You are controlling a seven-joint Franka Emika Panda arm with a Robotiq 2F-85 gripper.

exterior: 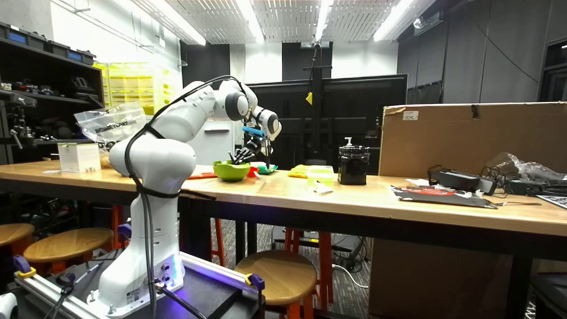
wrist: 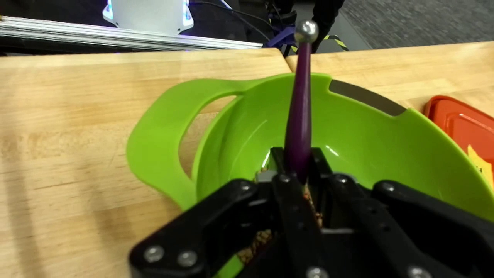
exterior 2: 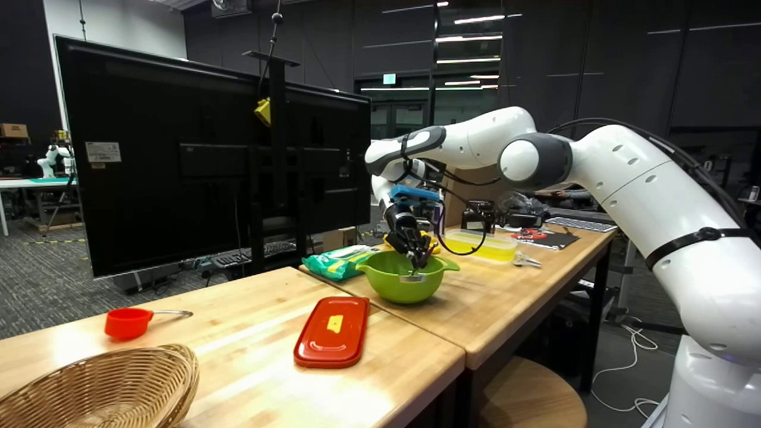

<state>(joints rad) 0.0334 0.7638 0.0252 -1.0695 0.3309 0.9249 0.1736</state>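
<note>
In the wrist view my gripper (wrist: 298,158) is shut on a purple handle (wrist: 299,108) that ends in a silver ball. The handle points up and away from the fingers; its lower end is hidden by the jaws. Beneath is a green bowl (wrist: 227,154) with a side handle and a dark patch in its rim. Small tan, grain-like pieces (wrist: 260,241) show in it between the finger links. Both exterior views have the bowl (exterior 2: 398,285) on the wooden table, with the gripper (exterior 2: 418,261) tilted down into its mouth. Whether the fingers touch the bowl, I cannot tell.
A red lid (exterior 2: 333,333) with a yellow sticker lies near the bowl. Behind it is a green package (exterior 2: 339,261). A yellow container (exterior 2: 481,245), red measuring cup (exterior 2: 128,324) and wicker basket (exterior 2: 119,374) also sit on the tables. A black dispenser (exterior: 353,165) stands farther along.
</note>
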